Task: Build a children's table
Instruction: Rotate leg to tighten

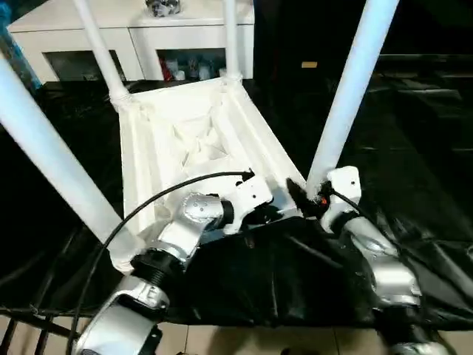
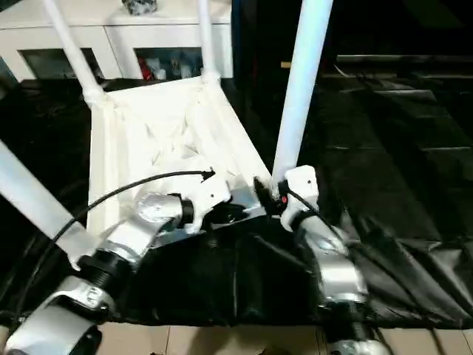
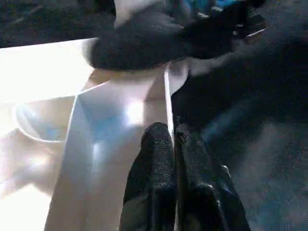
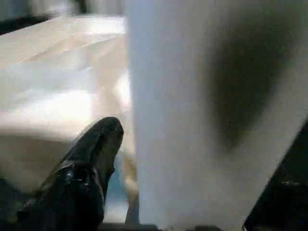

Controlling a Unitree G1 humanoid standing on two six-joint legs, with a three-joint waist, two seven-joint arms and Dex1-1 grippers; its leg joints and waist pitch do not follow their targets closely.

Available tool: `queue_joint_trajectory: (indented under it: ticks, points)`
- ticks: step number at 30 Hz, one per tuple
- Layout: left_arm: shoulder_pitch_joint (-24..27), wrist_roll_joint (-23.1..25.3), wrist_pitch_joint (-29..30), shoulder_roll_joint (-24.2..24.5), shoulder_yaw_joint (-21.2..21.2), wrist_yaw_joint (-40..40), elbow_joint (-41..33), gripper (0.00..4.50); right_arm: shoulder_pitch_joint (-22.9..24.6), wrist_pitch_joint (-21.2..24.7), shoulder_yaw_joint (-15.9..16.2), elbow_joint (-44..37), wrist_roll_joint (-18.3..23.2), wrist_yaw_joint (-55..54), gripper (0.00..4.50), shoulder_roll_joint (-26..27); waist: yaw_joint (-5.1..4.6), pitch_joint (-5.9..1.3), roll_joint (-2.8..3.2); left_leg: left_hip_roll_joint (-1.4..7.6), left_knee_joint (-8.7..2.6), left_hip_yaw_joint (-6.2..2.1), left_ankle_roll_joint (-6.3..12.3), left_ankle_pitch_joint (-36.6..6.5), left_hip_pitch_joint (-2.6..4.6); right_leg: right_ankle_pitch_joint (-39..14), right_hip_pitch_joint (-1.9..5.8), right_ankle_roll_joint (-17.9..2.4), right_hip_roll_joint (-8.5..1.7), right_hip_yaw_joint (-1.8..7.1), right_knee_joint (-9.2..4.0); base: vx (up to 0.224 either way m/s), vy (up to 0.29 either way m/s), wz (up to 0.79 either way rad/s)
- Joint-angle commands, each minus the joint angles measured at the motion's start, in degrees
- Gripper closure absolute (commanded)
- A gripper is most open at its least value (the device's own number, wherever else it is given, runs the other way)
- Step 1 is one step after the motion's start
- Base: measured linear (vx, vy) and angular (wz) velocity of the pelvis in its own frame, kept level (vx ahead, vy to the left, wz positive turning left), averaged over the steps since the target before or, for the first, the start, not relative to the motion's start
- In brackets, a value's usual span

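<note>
Upturned children's table (image 1: 199, 140): light, rigid plastic. My left pincer (image 3: 173, 144) pinches its near rim; my right pincer (image 1: 307, 198) brackets the near-right leg (image 1: 347, 96), grip uncertain.

left arm (image 1: 174, 248) reaching forward and inward | left gripper (image 3: 174, 139) fingers pressing together, closed | right arm (image 1: 377, 259) angling forward | right gripper (image 1: 304, 198) finger state unclear

children's table (image 1: 194, 140) | white | upside down | four legs up
</note>
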Motion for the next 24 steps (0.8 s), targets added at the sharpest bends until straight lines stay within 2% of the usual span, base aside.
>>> queue_joint_trajectory:
  ticks: [1, 2, 3, 5, 7, 9, 11, 12, 15, 18, 24]
  points:
    - [1.19, -1.51, -2.37, 0.19, -1.82, -4.11, 0.53, 4.5, 0.99, 1.81, 3.18, -1.41, 1.5, 5.49, 0.79, -0.25, 0.4, -2.49, -1.33, 1.79, -3.05, -0.75, 6.89, -11.12, -0.17, -9.91, 2.62, -12.43, -2.45, 1.76, -4.04, 0.0, 0.0, 0.0]
    - [1.0, -1.65, -2.99, 0.99, -1.77, -5.25, 0.67, 4.5, 1.55, 2.29, 3.52, -2.42, 2.33, 8.25, 0.79, -1.75, 0.66, -2.65, -1.2, 1.93, -2.86, -0.69, 7.51, -9.39, 0.01, -6.54, 2.59, -13.6, -2.47, 1.73, -3.71, 0.0, 0.0, 0.0]
    - [0.84, -1.85, -4.09, 1.72, -1.8, -6.55, 0.88, 4.5, 2.12, 2.73, 3.92, -3.39, 3.16, 11.01, 0.79, -3.23, 0.69, -2.58, -1.36, 1.87, -2.74, -0.66, 8.19, -8.58, -0.17, -4.09, 2.71, -14.47, -2.4, 1.65, -3.37, 0.0, 0.0, 0.0]
    - [0.71, -3.03, -5.21, 2.96, -1.58, -10.18, 0.86, 4.5, 3.26, 3.9, 5.01, -5.03, 4.62, 17.08, 0.79, -6.64, 1.01, -2.69, -1.39, 1.86, -2.56, -0.63, 9.06, -8.02, -0.06, -2.65, 2.93, -15.15, -2.45, 1.6, -3.21, 0.0, 0.0, 0.0]
    - [0.48, -3.64, -5.36, 3.59, -1.43, -11.93, 0.95, 4.5, 3.86, 4.62, 5.75, -5.9, 5.24, 20.66, 0.79, -8.87, 1.27, -2.52, -1.24, 2.1, -2.65, -0.57, 9.2, -8.5, 0.12, -3.04, 2.67, -15.82, -2.42, 1.55, -3.25, 0.0, 0.0, 0.0]
    - [0.23, -4.01, -6.21, 4.22, -1.59, -13.4, 1.0, 4.5, 4.13, 4.89, 6.09, -6.32, 5.67, 23.46, 0.79, -10.57, 1.98, -2.36, -1.24, 2.31, -2.79, -0.5, 8.11, -9.94, 0.33, -5.61, 2.6, -15.7, -2.34, 1.51, -3.34, 0.0, 0.0, 0.0]
    - [0.2, -5.72, -5.48, 4.54, -1.28, -15.93, 0.33, 4.5, 4.4, 6.67, 6.4, -7.5, 7.57, 27.24, 0.79, -12.49, 2.26, -2.32, -1.27, 2.42, -2.87, -0.48, 7.51, -10.43, 0.36, -6.04, 2.61, -15.75, -2.37, 1.57, -3.23, 0.0, 0.0, 0.0]
    - [0.2, -5.88, -5.47, 4.59, -1.29, -16.22, 0.25, 4.5, 4.42, 7.02, 6.47, -7.71, 7.88, 27.73, 0.96, -12.74, 2.36, -2.3, -1.3, 2.41, -2.86, -0.46, 7.35, -10.61, 0.3, -6.23, 2.64, -15.79, -2.39, 1.58, -3.21, 0.0, 0.0, 0.0]
    - [-0.11, -7.18, -5.97, 5.26, -1.56, -19.86, 0.27, 4.5, 4.43, 10.37, 7.56, -9.43, 10.11, 32.89, 1.17, -15.39, 2.69, -2.37, -1.38, 2.37, -2.73, -0.46, 7.46, -9.87, 0.28, -5.66, 2.73, -15.8, -2.48, 1.62, -3.09, 0.0, 0.0, 0.0]
    - [-0.4, -7.21, -6.58, 5.54, -1.85, -21.38, 0.82, 4.5, 4.09, 11.6, 8.57, -9.55, 10.82, 35.6, 1.5, -16.57, 3.07, -2.42, -1.42, 2.39, -2.61, -0.41, 7.67, -8.83, 0.28, -4.8, 2.67, -15.91, -2.59, 1.61, -3.0, 0.0, 0.0, 0.0]
    - [-0.54, -7.27, -6.7, 5.64, -1.82, -22.14, 1.14, 4.5, 3.99, 12.85, 9.18, -10.03, 11.4, 37.52, 1.87, -17.26, 3.31, -2.33, -1.65, 2.36, -2.63, -0.43, 7.24, -8.89, 0.31, -6.46, 2.61, -15.47, -2.61, 1.61, -3.09, 0.0, 0.0, 0.0]
